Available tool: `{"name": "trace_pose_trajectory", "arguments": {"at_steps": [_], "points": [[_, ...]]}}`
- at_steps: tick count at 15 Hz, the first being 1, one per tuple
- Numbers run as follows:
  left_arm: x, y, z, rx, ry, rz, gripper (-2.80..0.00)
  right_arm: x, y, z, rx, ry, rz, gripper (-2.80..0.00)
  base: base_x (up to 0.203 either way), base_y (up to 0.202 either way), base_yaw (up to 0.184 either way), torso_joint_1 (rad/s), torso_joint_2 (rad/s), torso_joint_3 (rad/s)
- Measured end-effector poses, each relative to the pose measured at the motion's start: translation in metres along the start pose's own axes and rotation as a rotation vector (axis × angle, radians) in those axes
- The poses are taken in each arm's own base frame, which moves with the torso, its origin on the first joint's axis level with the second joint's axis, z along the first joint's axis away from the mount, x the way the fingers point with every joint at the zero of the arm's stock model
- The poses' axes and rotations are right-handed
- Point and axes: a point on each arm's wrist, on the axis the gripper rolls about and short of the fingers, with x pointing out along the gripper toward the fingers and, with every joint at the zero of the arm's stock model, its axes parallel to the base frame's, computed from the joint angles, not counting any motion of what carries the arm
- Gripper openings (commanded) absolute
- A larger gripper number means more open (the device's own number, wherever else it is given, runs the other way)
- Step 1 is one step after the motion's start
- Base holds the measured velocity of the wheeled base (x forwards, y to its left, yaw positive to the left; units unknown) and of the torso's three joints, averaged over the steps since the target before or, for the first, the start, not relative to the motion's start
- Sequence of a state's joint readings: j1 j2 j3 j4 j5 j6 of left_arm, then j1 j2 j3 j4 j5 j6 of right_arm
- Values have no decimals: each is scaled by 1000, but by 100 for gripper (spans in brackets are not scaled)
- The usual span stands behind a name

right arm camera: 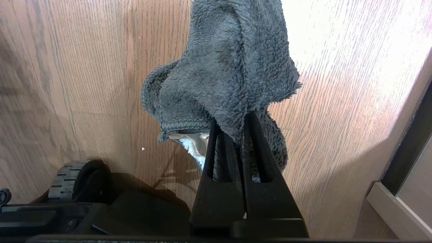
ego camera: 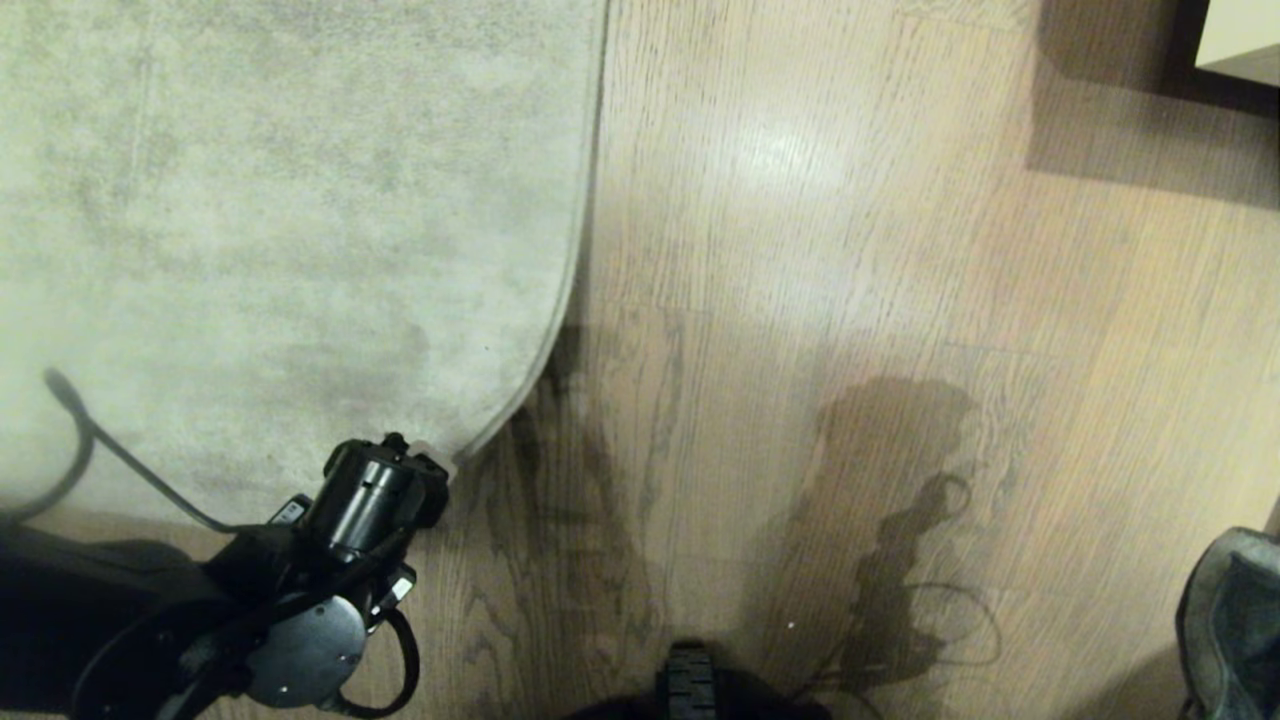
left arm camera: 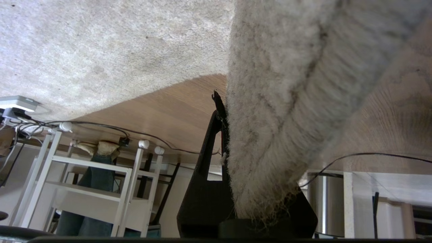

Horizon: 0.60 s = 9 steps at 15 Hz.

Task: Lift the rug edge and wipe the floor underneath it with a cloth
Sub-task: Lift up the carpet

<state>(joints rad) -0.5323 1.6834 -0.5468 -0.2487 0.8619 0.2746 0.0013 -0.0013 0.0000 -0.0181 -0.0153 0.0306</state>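
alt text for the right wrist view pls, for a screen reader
The right gripper is shut on a dark grey-green fluffy cloth, which bunches over its black fingers above the light brown wood floor. One wheel of the robot's base shows beside the gripper's body.

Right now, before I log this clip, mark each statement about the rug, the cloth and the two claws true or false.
1. The left claw is shut on the rug at its corner. True.
2. The right claw is empty. False: it is shut on the cloth.
3. The cloth is pink. False: it is dark grey-green.
4. The cloth lies spread flat under the rug. False: it hangs from the right claw above bare floor.
5. The floor is wood planks. True.
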Motion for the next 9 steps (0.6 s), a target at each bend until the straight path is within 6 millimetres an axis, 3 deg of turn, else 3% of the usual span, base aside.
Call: {"name": "trace_pose_trajectory", "arguments": {"at_steps": [9], "points": [[-10,24,9,-22,-130,-33,-280,0,0,0,0,0,0,-280,0,0,0,0,0,0]]}}
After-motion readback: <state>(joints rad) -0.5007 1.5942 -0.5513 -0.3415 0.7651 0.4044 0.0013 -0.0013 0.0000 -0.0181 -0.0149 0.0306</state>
